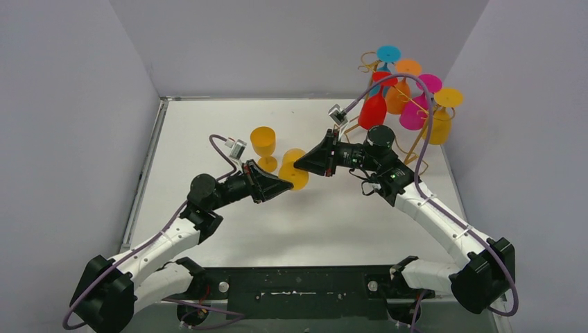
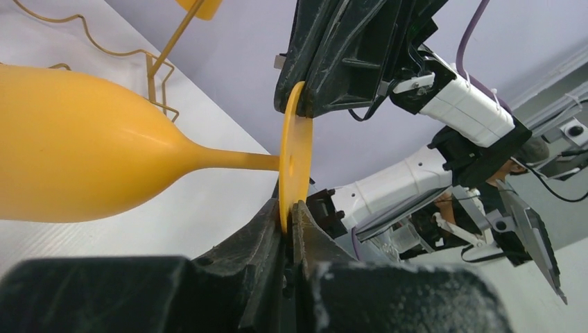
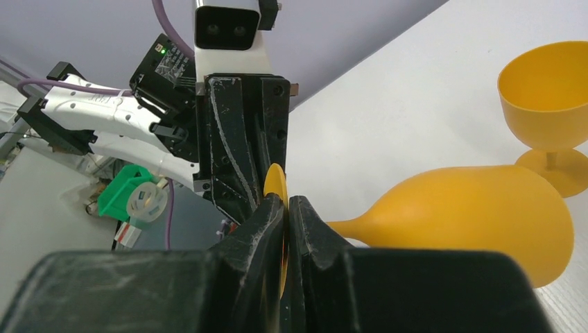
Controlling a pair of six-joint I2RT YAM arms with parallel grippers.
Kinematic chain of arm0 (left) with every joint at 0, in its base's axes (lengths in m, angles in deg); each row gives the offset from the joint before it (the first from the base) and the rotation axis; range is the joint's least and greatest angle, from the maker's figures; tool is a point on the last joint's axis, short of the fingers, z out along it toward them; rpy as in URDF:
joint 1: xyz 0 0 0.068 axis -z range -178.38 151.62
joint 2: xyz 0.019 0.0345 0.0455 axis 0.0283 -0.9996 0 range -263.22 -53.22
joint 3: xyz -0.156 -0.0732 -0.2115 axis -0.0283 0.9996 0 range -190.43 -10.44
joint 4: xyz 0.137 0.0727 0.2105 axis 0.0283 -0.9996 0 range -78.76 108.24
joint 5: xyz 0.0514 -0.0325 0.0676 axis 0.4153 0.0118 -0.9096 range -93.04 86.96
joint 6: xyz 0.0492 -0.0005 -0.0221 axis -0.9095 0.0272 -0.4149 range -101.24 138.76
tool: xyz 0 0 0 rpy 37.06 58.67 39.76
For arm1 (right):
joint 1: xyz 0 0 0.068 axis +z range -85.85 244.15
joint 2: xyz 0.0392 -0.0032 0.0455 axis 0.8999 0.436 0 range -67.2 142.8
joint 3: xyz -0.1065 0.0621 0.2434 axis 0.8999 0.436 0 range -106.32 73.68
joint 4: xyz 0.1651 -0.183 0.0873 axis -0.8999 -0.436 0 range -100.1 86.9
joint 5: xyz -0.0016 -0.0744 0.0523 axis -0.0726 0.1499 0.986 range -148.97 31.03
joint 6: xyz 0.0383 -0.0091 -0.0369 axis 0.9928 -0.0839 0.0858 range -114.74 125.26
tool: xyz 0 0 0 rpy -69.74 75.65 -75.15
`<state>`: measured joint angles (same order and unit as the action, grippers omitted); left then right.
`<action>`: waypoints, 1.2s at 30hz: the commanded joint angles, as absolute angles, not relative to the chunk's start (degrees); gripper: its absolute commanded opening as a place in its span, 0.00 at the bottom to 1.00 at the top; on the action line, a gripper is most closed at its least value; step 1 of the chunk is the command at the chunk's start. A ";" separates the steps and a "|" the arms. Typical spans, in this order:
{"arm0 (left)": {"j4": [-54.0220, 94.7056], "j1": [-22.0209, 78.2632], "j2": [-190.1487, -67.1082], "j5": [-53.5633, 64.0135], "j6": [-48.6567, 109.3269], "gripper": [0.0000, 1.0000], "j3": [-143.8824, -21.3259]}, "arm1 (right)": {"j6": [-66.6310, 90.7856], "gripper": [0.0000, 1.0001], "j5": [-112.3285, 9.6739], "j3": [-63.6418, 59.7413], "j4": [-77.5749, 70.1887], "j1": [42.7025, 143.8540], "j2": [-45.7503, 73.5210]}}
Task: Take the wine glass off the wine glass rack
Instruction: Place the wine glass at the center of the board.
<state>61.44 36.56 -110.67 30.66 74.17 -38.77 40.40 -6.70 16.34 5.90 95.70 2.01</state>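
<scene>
Left claw [image 1: 288,185] and right claw [image 1: 298,165] pinched shut, tip to tip.

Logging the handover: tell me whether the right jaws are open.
No, the right wrist view shows the right jaws shut on the rim of the foot of the yellow wine glass.

The left arm [image 1: 163,243] and right arm [image 1: 444,218] are white with round black joints. A purple cable [image 2: 470,31] runs along each. The black fingers [image 3: 236,146] have white scratches.
</scene>
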 commanded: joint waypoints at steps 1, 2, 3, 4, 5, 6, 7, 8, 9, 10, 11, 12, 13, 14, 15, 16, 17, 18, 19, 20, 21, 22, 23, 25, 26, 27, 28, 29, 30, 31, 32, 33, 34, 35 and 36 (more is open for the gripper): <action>69.69 36.94 -112.32 37.23 74.88 0.10 -41.41 | 41.13 0.00 -6.42 17.29 10.61 96.05 0.60; 69.89 36.95 -112.40 37.49 75.06 0.11 -41.53 | 41.20 0.00 -6.41 17.27 10.65 96.00 0.69; 69.98 36.95 -112.33 37.52 75.10 0.11 -41.60 | 41.13 0.00 -6.34 17.19 10.31 96.11 0.86; 69.94 36.95 -111.94 37.26 74.98 0.07 -41.51 | 40.89 0.00 -6.19 16.99 9.73 96.13 1.07; 69.72 36.95 -111.46 36.73 74.67 0.00 -41.36 | 40.18 0.00 -5.92 16.73 8.64 96.14 1.21; 69.05 36.95 -110.50 35.87 74.19 0.00 -41.15 | 39.37 0.03 -5.74 16.30 7.09 96.14 1.26; 68.12 36.95 -109.71 34.96 73.31 0.00 -40.93 | 38.23 0.07 -5.71 15.75 5.31 96.10 1.27; 67.64 36.95 -108.91 34.24 72.64 0.00 -40.70 | 37.01 0.11 -5.64 15.13 3.46 96.07 1.27; 66.99 36.95 -108.23 33.89 72.03 0.00 -40.67 | 35.74 0.14 -5.62 14.36 1.52 96.14 1.23; 65.93 36.95 -107.68 33.68 71.19 0.00 -40.76 | 34.67 0.16 -5.62 13.91 -0.07 96.13 1.19; 64.43 36.95 -107.23 33.62 70.23 0.00 -41.08 | 33.81 0.18 -5.73 13.57 -1.39 96.12 1.06; 62.75 36.95 -106.86 33.65 69.11 0.00 -41.43 | 33.41 0.19 -5.70 13.38 -2.27 96.14 1.01; 61.57 36.95 -106.70 33.89 68.33 0.00 -41.72 | 33.17 0.20 -5.51 13.32 -2.82 96.12 1.06; 60.47 36.95 -106.43 34.18 67.64 0.00 -41.99 | 33.01 0.20 -5.29 13.16 -2.91 96.14 1.08; 59.70 36.95 -106.32 34.49 67.11 0.00 -42.32 | 32.88 0.17 -5.15 13.18 -2.92 96.14 1.16; 59.11 36.93 -106.40 34.93 66.69 0.00 -42.60 | 33.04 0.13 -5.10 13.13 -2.92 96.14 1.10; 58.67 36.95 -106.50 35.12 66.32 0.00 -42.87 | 33.41 0.06 -5.05 13.37 -2.88 96.12 1.10; 58.38 36.95 -106.67 35.31 66.04 0.00 -43.06 | 34.10 0.01 -4.95 13.64 -2.05 96.11 1.05; 58.29 36.95 -106.80 35.50 66.00 0.00 -43.27 | 35.44 0.00 -4.74 14.17 -0.49 96.08 0.97; 58.27 36.95 -106.96 35.62 66.05 0.00 -43.36 | 36.12 0.00 -4.66 14.71 1.18 96.19 0.90; 58.28 36.95 -107.13 35.75 66.18 0.01 -43.46 | 37.45 0.00 -4.72 15.43 3.45 96.22 0.77; 58.62 36.95 -107.38 36.20 66.37 0.07 -43.58 | 39.39 0.00 -4.79 16.24 6.00 96.23 0.68; 58.94 36.95 -107.66 36.70 66.55 0.12 -43.73 | 40.73 0.00 -4.79 17.09 8.52 96.36 0.59; 59.34 36.95 -108.10 37.25 66.95 0.20 -44.04 | 41.88 0.00 -4.87 18.36 12.55 97.02 0.57; 59.36 36.95 -108.14 37.35 67.04 0.21 -44.05 | 41.60 0.00 -5.28 18.59 12.93 97.53 0.57; 59.34 36.95 -108.18 37.39 67.16 0.22 -44.00 | 41.12 0.00 -5.92 18.73 12.98 97.84 0.57; 59.32 36.90 -108.23 37.46 67.18 0.23 -44.01 | 40.64 0.00 -6.29 18.84 13.05 98.06 0.55; 59.34 36.95 -108.35 37.62 67.18 0.23 -43.93 | 40.19 0.00 -6.53 18.94 13.27 98.24 0.49; 59.31 36.91 -108.33 37.77 67.18 0.23 -43.81 | 39.94 0.00 -6.83 19.04 13.52 98.33 0.42; 59.32 36.95 -108.40 37.81 67.23 0.23 -43.76 | 39.78 0.00 -7.19 19.16 13.82 98.34 0.33; 59.22 36.95 -108.47 38.02 67.19 0.23 -43.73 | 39.75 0.00 -7.36 19.37 14.30 98.34 0.24; 59.25 36.95 -108.55 38.23 67.21 0.23 -43.73 | 39.80 0.00 -7.33 19.59 14.77 98.35 0.16; 59.15 36.95 -108.62 38.49 67.16 0.22 -43.73 | 39.85 0.00 -7.27 19.85 15.43 98.47 0.09; 59.08 36.95 -108.66 38.61 67.14 0.20 -43.74 | 40.01 0.00 -7.21 20.01 15.83 98.53 0.05; 59.06 36.95 -108.68 38.62 67.06 0.13 -43.73 | 40.05 0.00 -7.08 20.13 15.91 98.55 0.04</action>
